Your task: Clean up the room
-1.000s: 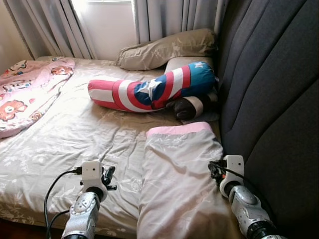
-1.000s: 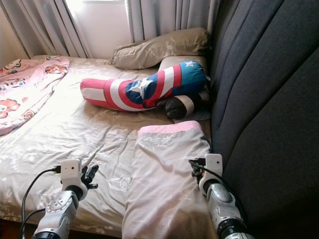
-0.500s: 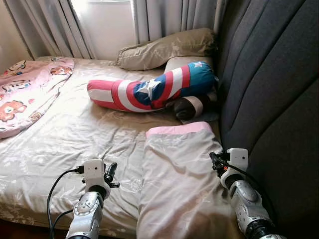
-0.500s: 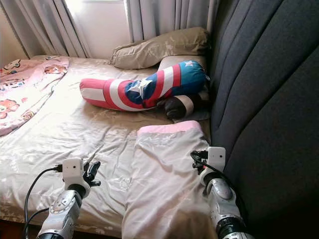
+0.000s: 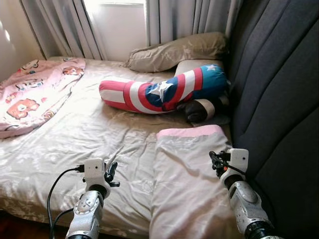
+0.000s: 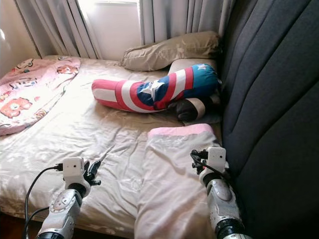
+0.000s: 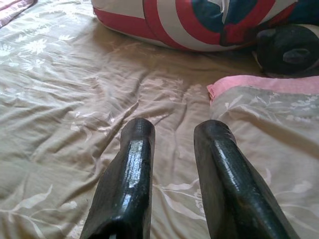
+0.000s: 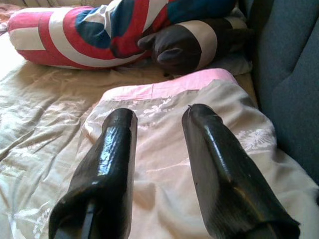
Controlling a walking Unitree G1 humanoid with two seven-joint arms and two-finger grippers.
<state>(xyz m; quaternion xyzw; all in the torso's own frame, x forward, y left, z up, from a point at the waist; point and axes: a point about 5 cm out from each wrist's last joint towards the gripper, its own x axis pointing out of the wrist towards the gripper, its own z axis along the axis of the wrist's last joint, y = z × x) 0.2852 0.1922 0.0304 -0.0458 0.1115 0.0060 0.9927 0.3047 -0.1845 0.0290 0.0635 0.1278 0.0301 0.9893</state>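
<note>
Both claws, left claw [image 7: 172,149] and right claw [image 8: 159,134], apart and empty. Bed [image 5: 75,134] messy: pillow [image 5: 192,169], striped cushion [image 5: 159,92], pink blanket [image 5: 35,94] left to tidy.

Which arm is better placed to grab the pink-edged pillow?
Right. The right claw is open directly over the pink-edged pillow. The left claw hovers over bare bedsheet beside it.

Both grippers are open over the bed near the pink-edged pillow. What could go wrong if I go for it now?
The right gripper hovers close to the dark headboard and may scrape it. The pillow is wide and limp, so a one-sided grab may let it sag. The left gripper may pinch the wrinkled sheet instead.
</note>
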